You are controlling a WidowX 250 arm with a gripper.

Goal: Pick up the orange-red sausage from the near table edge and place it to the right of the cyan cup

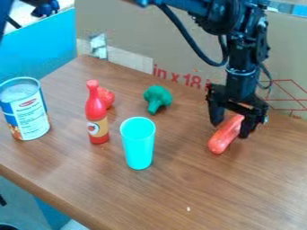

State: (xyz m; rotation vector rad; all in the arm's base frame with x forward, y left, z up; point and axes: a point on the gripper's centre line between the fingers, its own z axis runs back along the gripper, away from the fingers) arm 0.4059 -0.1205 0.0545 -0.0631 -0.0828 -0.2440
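Obs.: gripper (230,130) is low at the right of the table (252,184), straddling the red sausage-shaped toy (221,140). Fingers stand apart: a gap shows between the left-hand one and the toy; the other is right beside the toy's upper end, contact unclear. The toy lies aslant on the wood.

Step in hand, judged: lining up on the toy or letting go of it; one frame cannot settle which. If a grasp, the next move calls for centring the toy, then closing evenly. If a release, a straight lift without dragging it.

Count, left to right: can (30,112), 1, upright; red bottle (96,111), 1, upright; round red toy (107,96), 1, partly behind the bottle; cyan cup (138,146), 1, upright; green broccoli toy (158,96), 1; red sausage-shaped toy, 1.
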